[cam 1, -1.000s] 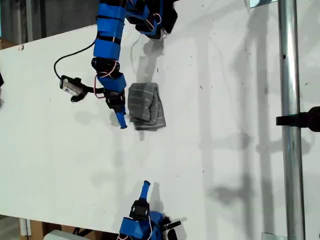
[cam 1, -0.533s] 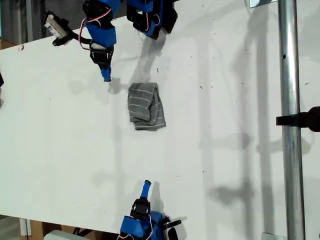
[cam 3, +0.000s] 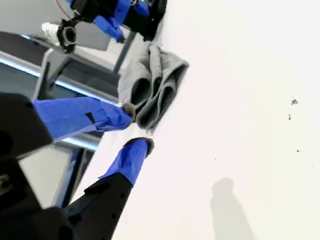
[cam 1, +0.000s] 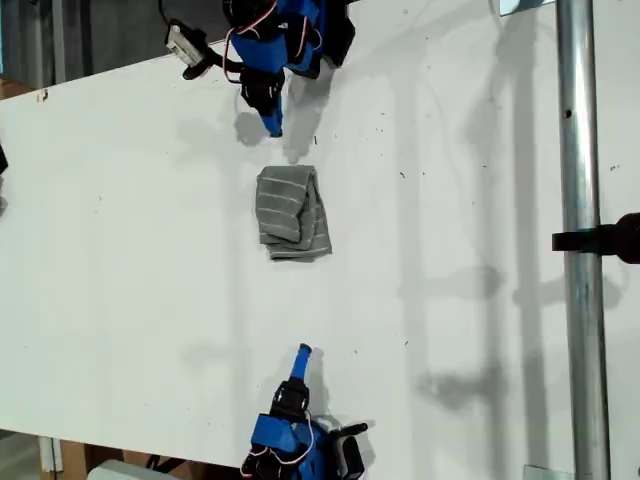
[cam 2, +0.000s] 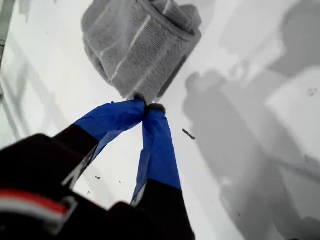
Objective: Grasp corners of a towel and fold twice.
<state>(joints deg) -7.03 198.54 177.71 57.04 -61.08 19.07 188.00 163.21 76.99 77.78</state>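
The grey striped towel (cam 1: 292, 213) lies folded into a small bundle in the middle of the white table (cam 1: 450, 330); its corners are tucked in and I cannot pick them out. My first gripper (cam 1: 272, 125) hangs above the table just beyond the towel's far edge, shut and empty, its taped tips touching (cam 2: 146, 107) close to the towel (cam 2: 135, 45). My second gripper (cam 1: 303, 352) sits near the table's front edge, well short of the towel. It is open with a gap between its fingers (cam 3: 136, 127), and the towel (cam 3: 152, 87) lies ahead of it.
A metal pole (cam 1: 575, 240) with a black clamp (cam 1: 600, 240) runs down the exterior view's right. The first arm's white camera (cam 1: 185, 45) juts out toward the exterior view's left. The first arm (cam 3: 115, 15) shows beyond the towel in the second wrist view.
My first gripper left the towel's side, swung up and away, and now sits beyond the towel's far edge. My second gripper shifted slightly toward the exterior view's right. The towel stayed put.
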